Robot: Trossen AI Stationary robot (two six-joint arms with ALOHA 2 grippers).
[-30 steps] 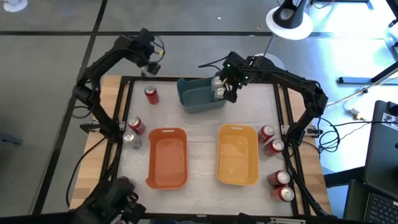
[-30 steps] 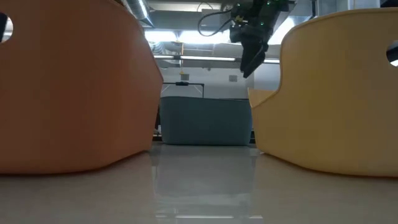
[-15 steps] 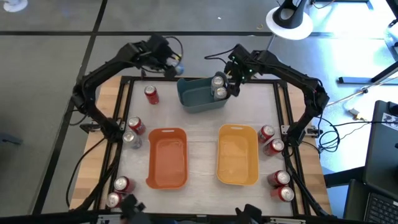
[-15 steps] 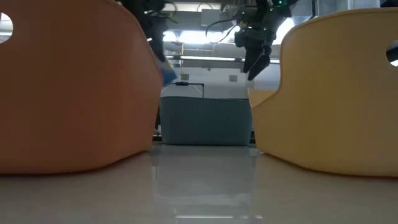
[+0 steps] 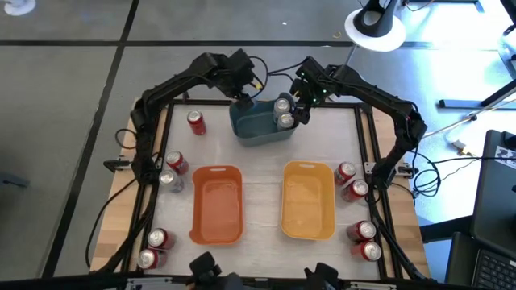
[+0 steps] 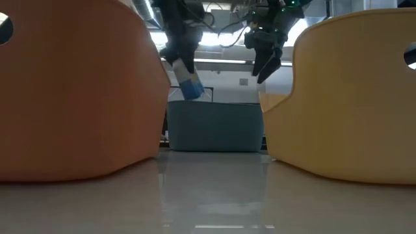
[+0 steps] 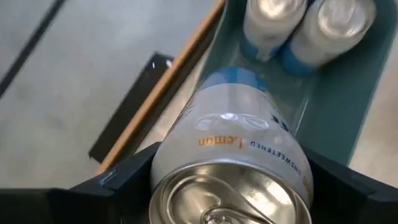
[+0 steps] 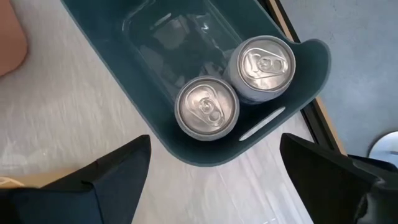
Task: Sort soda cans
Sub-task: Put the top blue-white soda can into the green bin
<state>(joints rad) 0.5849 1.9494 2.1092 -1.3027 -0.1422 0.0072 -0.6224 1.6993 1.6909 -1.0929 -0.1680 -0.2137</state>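
Left gripper [image 5: 244, 95] holding a white-and-blue lemon soda can [image 7: 233, 155] above the left end of the teal bin [image 5: 256, 127] at the far side.

Right gripper [image 5: 304, 109] hovering with fingers spread wide over the bin's right end, above two silver-topped cans [image 8: 233, 87] standing upright, touching. Red cans [image 5: 352, 184] lining both table edges beside orange bin [image 5: 216, 205] and yellow bin [image 5: 308, 201].

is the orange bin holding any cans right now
No, the high view shows the orange bin empty, while two silver-topped cans stand in the blue bin.
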